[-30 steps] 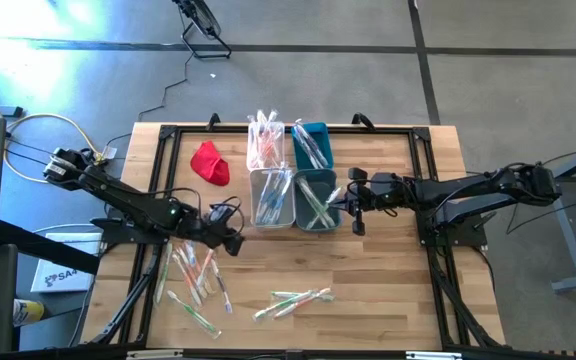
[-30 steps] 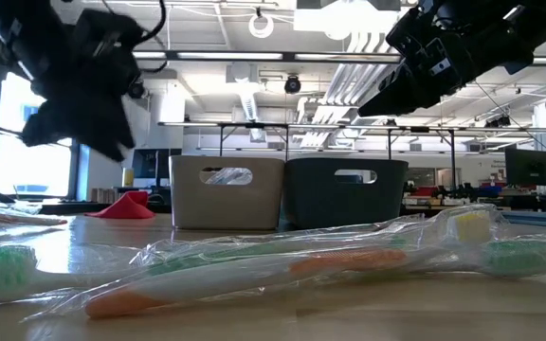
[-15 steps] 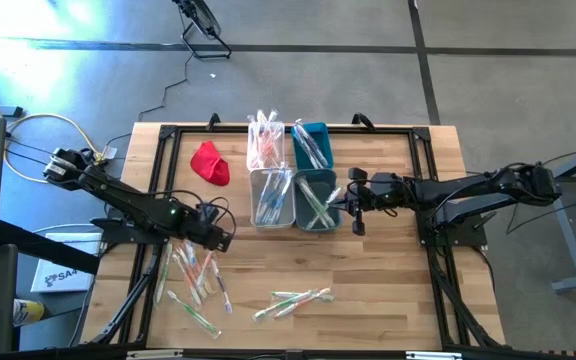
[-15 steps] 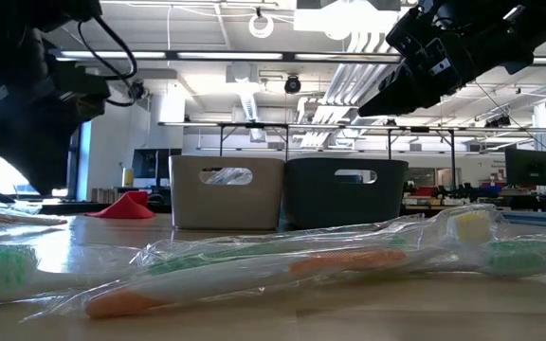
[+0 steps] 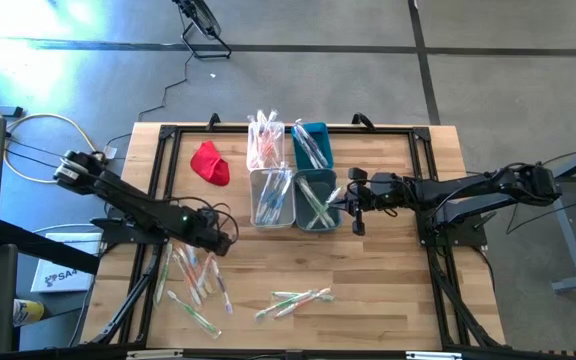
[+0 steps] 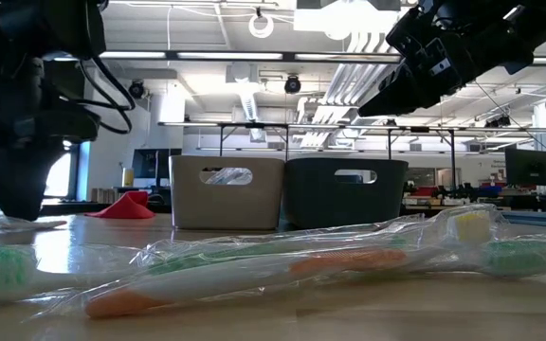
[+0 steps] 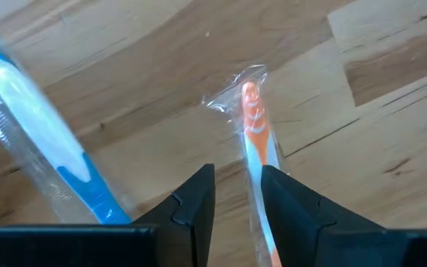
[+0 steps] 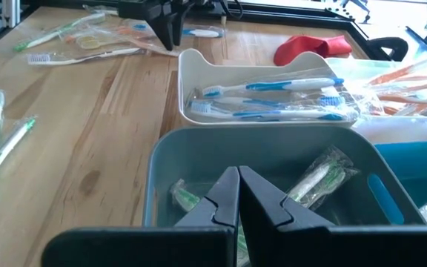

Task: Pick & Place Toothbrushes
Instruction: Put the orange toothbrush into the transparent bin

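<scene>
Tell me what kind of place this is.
Probably a robotics lab or workshop in an open industrial hall: exposed ceiling ducts, desks with monitors behind, and a wooden table on a bare concrete floor.

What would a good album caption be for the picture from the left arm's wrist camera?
Left gripper poised, fingers apart, over an orange-handled wrapped toothbrush on the wooden table, a blue one lying beside it.

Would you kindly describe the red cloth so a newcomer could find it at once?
On the wooden table, look left of the four bins, toward the far edge. The red cloth lies crumpled there alone, the only red, unwrapped item.
</scene>
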`<state>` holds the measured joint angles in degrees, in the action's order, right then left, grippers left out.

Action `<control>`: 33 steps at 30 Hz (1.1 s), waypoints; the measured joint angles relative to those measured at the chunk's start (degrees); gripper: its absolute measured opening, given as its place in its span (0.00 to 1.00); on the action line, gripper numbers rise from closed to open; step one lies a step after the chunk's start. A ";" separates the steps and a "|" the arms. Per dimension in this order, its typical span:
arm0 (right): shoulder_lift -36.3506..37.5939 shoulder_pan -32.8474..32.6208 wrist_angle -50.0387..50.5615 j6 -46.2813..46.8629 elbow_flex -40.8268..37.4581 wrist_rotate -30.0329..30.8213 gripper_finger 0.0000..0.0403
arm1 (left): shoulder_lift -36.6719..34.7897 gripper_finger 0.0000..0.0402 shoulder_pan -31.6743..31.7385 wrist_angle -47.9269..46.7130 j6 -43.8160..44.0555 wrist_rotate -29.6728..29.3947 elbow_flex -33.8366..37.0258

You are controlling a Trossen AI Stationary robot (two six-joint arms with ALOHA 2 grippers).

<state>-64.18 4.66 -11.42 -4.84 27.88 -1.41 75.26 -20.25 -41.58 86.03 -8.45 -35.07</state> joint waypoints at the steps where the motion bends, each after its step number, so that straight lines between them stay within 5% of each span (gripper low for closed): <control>1: 0.00 0.00 0.00 0.00 0.00 0.00 0.01 | 0.60 0.27 -0.02 0.18 -0.02 0.00 -0.09; 33: 0.00 0.01 -0.02 0.00 0.00 0.00 0.00 | -4.50 0.27 0.02 3.47 -0.21 -2.10 0.27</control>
<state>-64.18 4.67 -11.44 -4.84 27.88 -1.41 70.76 -20.23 -38.11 85.82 -10.55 -34.80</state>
